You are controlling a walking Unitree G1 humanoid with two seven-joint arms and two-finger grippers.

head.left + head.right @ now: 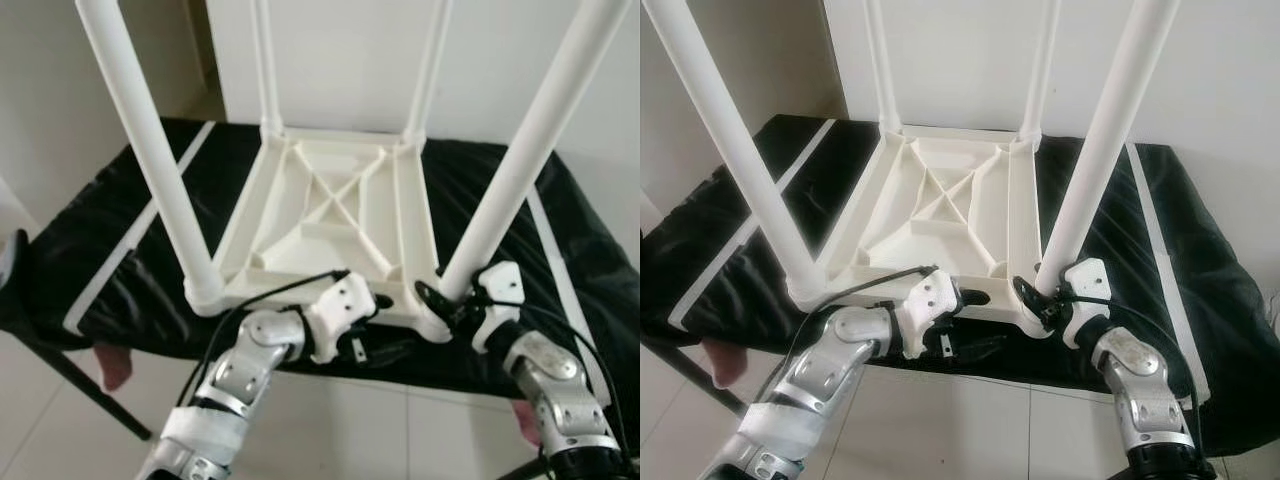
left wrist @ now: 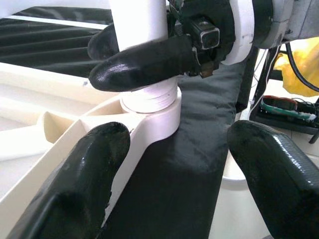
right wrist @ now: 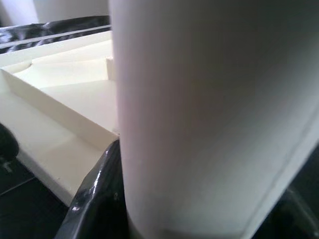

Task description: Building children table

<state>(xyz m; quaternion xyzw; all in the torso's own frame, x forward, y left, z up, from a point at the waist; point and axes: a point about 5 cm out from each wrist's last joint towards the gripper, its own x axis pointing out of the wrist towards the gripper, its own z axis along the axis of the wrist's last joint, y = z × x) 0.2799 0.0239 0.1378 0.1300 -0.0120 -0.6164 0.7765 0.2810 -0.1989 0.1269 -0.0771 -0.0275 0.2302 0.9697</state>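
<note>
Table (image 1: 330, 215): lying upside down on the black cloth (image 1: 120, 250), with four white legs pointing up.
Right claw (image 1: 437, 300): squeezing the near right leg (image 1: 520, 165) low down, right by its socket, at about 5 o'clock on the table.
Left claw (image 2: 174, 164): sitting wide apart at the table's near edge, about 6 o'clock, holding nothing.
Cloth: lying dark and wrinkly under the table, with a white stripe (image 1: 130, 245) at 9 o'clock.
</note>
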